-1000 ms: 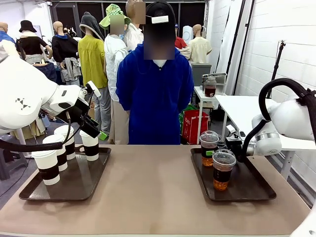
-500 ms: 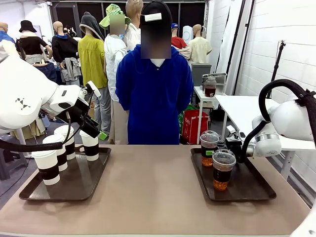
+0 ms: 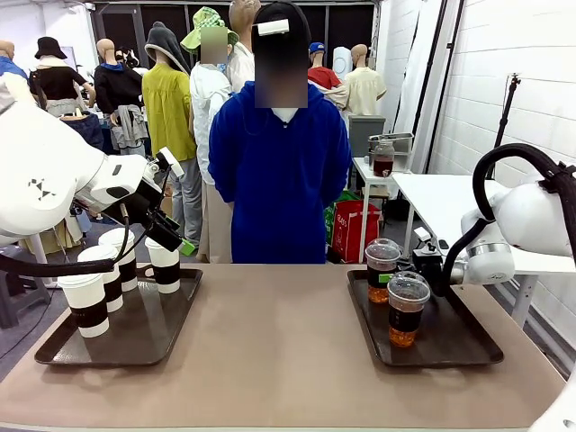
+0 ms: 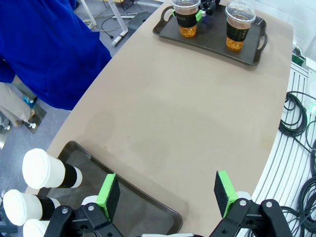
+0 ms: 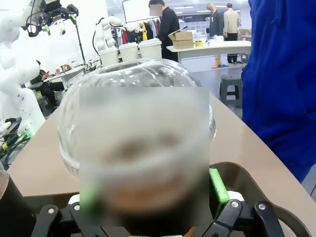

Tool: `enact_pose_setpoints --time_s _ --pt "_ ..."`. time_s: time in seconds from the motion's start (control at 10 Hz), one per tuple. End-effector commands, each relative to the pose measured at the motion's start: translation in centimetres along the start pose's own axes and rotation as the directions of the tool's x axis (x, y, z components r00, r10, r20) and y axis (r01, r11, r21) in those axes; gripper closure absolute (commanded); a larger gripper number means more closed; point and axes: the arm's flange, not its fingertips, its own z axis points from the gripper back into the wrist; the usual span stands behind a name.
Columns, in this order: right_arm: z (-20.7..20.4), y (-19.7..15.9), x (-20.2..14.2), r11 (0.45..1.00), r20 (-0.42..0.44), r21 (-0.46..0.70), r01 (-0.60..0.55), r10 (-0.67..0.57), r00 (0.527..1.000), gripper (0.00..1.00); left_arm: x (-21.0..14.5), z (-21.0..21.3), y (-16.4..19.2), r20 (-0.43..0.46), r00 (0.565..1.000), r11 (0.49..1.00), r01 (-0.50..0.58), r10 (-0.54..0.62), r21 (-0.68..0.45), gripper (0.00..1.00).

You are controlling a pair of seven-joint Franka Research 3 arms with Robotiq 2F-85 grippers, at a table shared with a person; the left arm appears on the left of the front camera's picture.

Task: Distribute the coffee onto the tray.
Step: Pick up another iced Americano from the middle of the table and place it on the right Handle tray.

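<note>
Several white-lidded paper coffee cups [image 3: 88, 304] with brown sleeves stand on the dark left tray [image 3: 144, 346]. My left gripper [image 3: 174, 238] hangs open just above the rear cup [image 3: 165, 265]; the left wrist view shows its green pads [image 4: 107, 196] wide apart with nothing between them. Two clear dome-lidded cups of brown drink stand on the right tray [image 3: 459, 346], one far [image 3: 382, 268] and one near [image 3: 407, 310]. My right gripper [image 3: 417, 263] is open at the far cup's right side. In the right wrist view that cup [image 5: 138, 94] stands between its spread fingers [image 5: 217, 185].
A person in a blue top [image 3: 281, 171] stands at the table's far edge, between the trays. The tan tabletop [image 3: 279, 351] stretches bare between them. Cables [image 4: 298, 148] lie off the table's edge in the left wrist view.
The person has shifted slightly to the left. Both arms and all cups stand where they were.
</note>
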Motion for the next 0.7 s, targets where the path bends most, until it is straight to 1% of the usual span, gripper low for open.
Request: enact_pose_setpoints --time_s 0.0,0.6 --pt "1.5 1.0 0.8 0.999 -0.021 -0.027 0.026 -0.027 0.999 0.00 -0.1 0.0 0.0 0.002 1.000 1.000 0.000 0.000 -0.011 0.00" --pt "7.8 3.1 0.5 0.988 -0.071 -0.139 0.065 -0.075 0.995 0.00 -0.1 0.0 0.0 0.002 1.000 1.000 0.000 0.000 -0.011 0.00"
